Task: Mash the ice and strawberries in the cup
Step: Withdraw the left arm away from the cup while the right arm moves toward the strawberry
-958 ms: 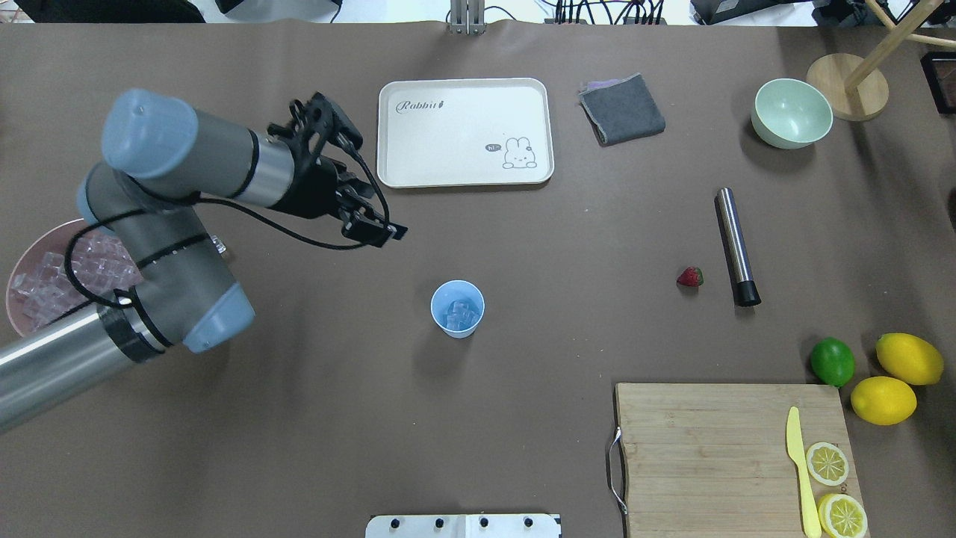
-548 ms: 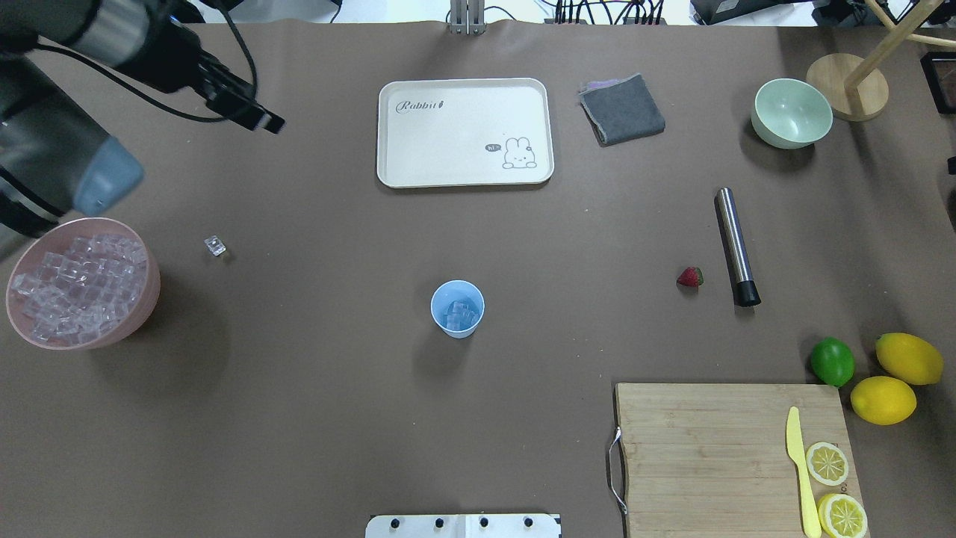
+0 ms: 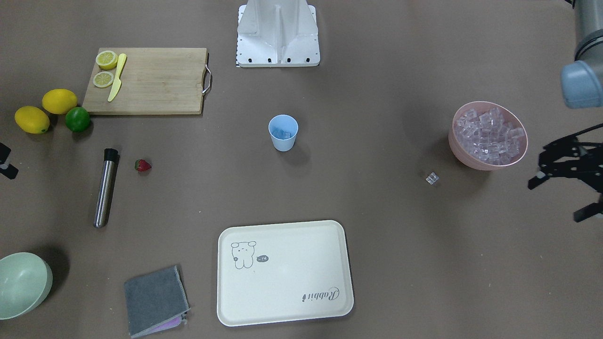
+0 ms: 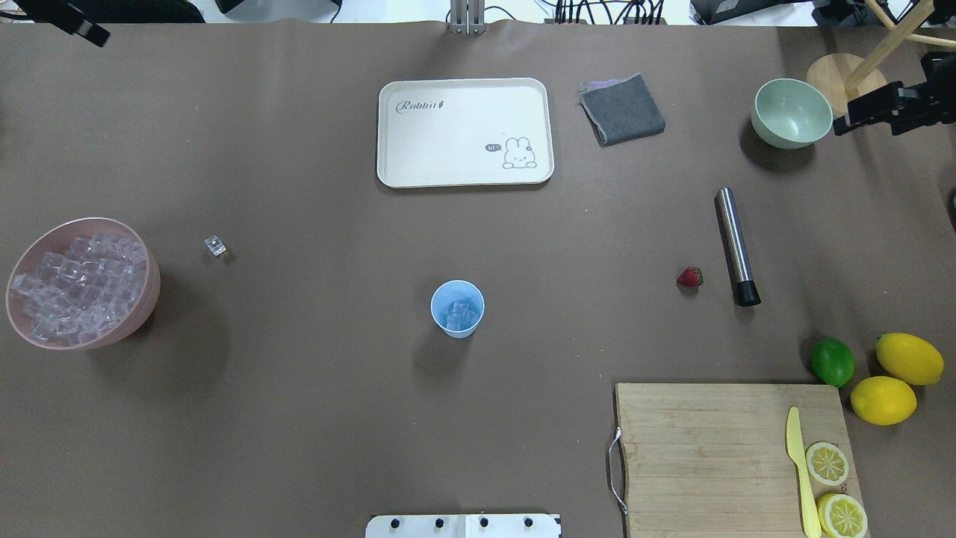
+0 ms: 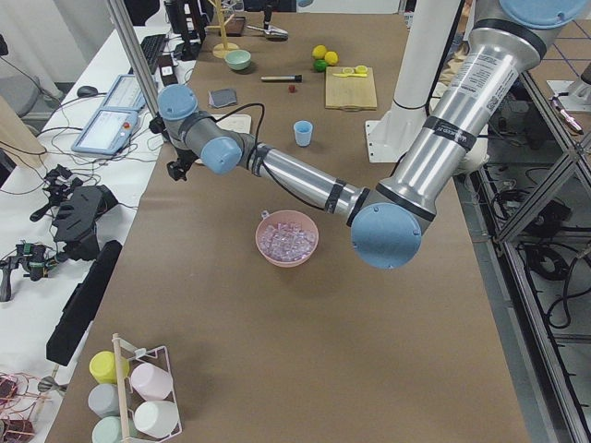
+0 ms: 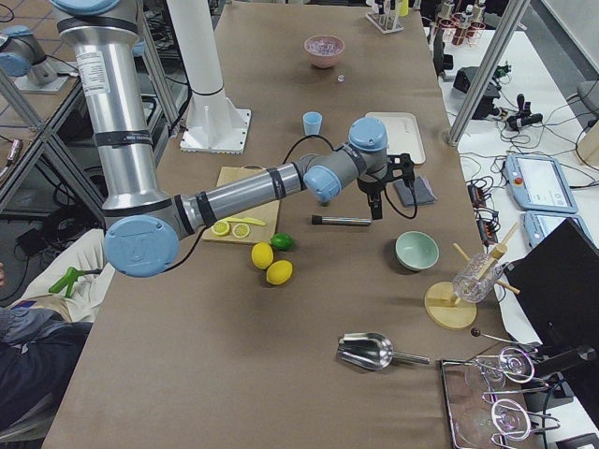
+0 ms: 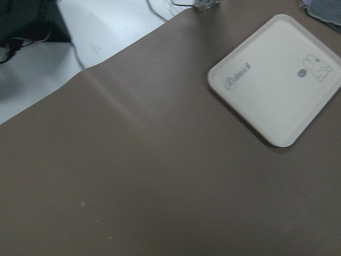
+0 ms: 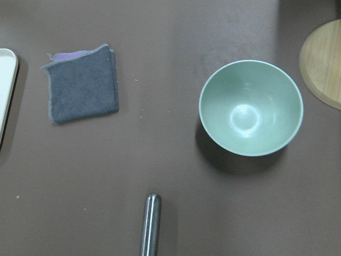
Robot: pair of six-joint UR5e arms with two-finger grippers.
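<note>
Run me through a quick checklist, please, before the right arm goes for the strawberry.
1. Cup upright with ice inside: ok.
2. Strawberry free to grasp: ok, it lies alone on the table, close beside the steel muddler but apart from it.
3. All ice contained: not ok, a stray cube lies on the table near the pink bowl.
4. Left tool far from the cup: ok, out at the table's edge, open.
5. Right tool open: ok.
</note>
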